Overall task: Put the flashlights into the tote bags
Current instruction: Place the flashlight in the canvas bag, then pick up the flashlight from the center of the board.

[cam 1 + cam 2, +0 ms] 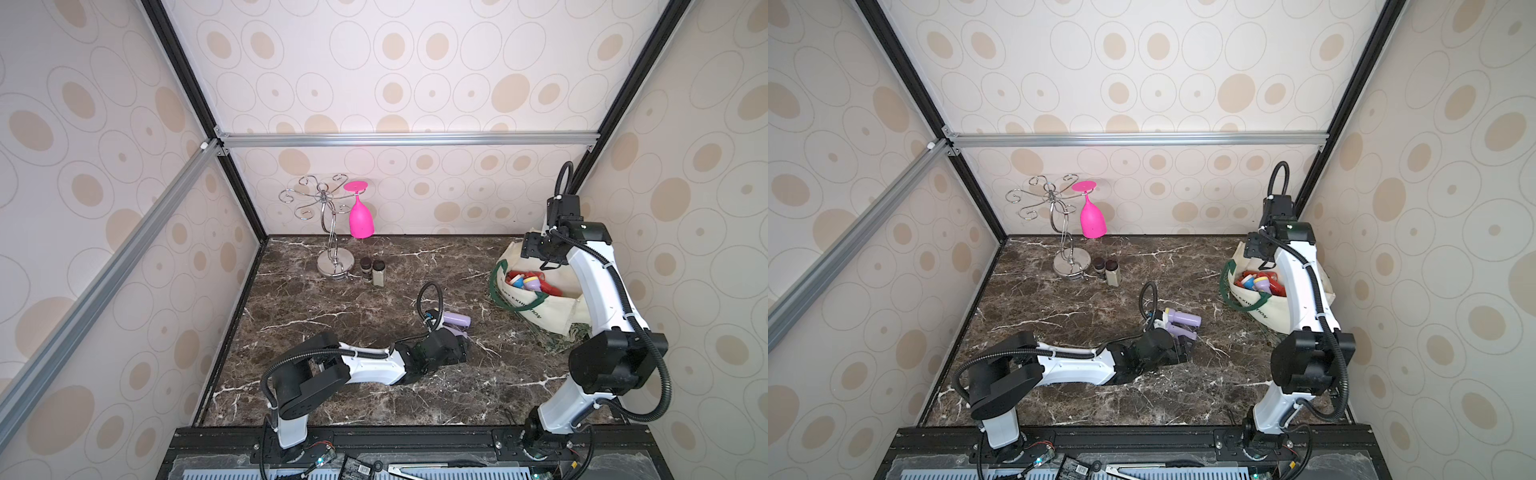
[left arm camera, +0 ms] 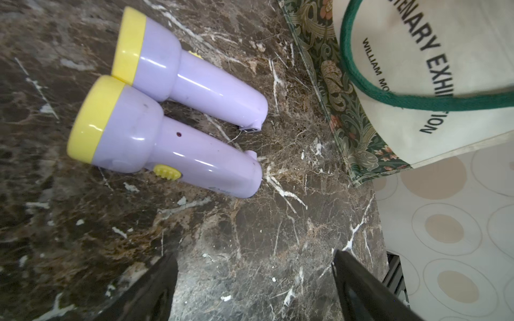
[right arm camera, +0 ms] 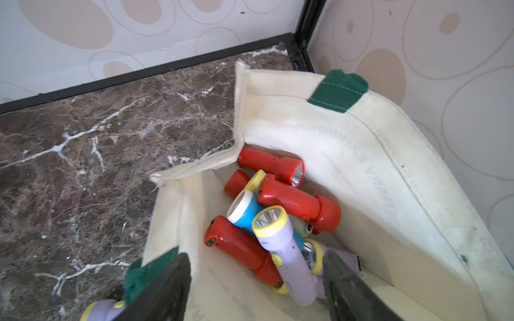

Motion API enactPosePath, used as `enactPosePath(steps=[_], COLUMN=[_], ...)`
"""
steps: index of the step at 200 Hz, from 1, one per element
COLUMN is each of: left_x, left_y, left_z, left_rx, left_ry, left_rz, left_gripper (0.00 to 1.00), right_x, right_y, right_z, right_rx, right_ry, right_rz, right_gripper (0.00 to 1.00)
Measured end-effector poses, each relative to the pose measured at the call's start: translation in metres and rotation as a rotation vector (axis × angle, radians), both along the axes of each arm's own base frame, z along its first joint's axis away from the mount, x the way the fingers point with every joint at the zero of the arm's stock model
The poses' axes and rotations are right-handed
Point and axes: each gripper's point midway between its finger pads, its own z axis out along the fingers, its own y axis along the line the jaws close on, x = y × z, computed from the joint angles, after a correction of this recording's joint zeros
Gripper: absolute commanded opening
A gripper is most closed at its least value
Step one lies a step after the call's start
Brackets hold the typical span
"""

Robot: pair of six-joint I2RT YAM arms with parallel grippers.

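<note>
1. Left gripper [image 2: 254, 254] jaws apart, empty; two lilac flashlights [image 2: 178, 150] lie touching on the table [image 2: 250, 222] just ahead of it.
2. Right gripper [image 3: 256, 253] jaws apart over open tote bag [image 3: 389, 166]; flashlight pile [image 3: 292, 200] inside, directly below.

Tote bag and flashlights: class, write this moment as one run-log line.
left gripper: open, facing two lilac plastic flashlights with yellow heads; right gripper: open over cream canvas tote bag; contents: red, blue and lilac flashlights

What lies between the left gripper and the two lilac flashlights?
Between the left gripper and the lilac flashlights, only bare marble tabletop; the left wrist view shows it.
</note>
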Motion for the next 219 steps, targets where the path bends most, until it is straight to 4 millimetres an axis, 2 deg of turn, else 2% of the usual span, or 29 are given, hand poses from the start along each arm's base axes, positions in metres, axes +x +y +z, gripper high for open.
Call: enactPosePath(steps=[32, 55, 82, 107, 178, 219], left_x=[0.007, 0.013, 0.023, 0.033, 0.049, 0.058], left_y=[0.0, -0.001, -0.001, -0.001, -0.002, -0.008], left_z=[-0.009, -0.01, -0.009, -0.011, -0.036, -0.037], left_rx=[0.013, 0.018, 0.027, 0.046, 0.14, 0.169], left_ry=[0.019, 0.031, 0.036, 0.044, 0.075, 0.066], left_rz=[0.023, 0.043, 0.077, 0.114, 0.169, 0.192], left_gripper=[0.87, 0.88, 0.88, 0.89, 0.87, 0.87], right_x=[0.002, 0.001, -0.014, -0.038, -0.096, -0.111], right_y=[0.041, 0.063, 0.087, 0.106, 0.119, 0.123], right_z=[0.027, 0.048, 0.067, 0.077, 0.071, 0.067], right_rx=[-0.001, 0.0, 0.002, 0.009, 0.061, 0.088], right_ry=[-0.065, -0.12, -0.159, -0.184, -0.173, -0.163], right_rz=[0.093, 0.144, 0.201, 0.257, 0.306, 0.319], right_gripper=[0.78, 0.79, 0.79, 0.8, 0.8, 0.81])
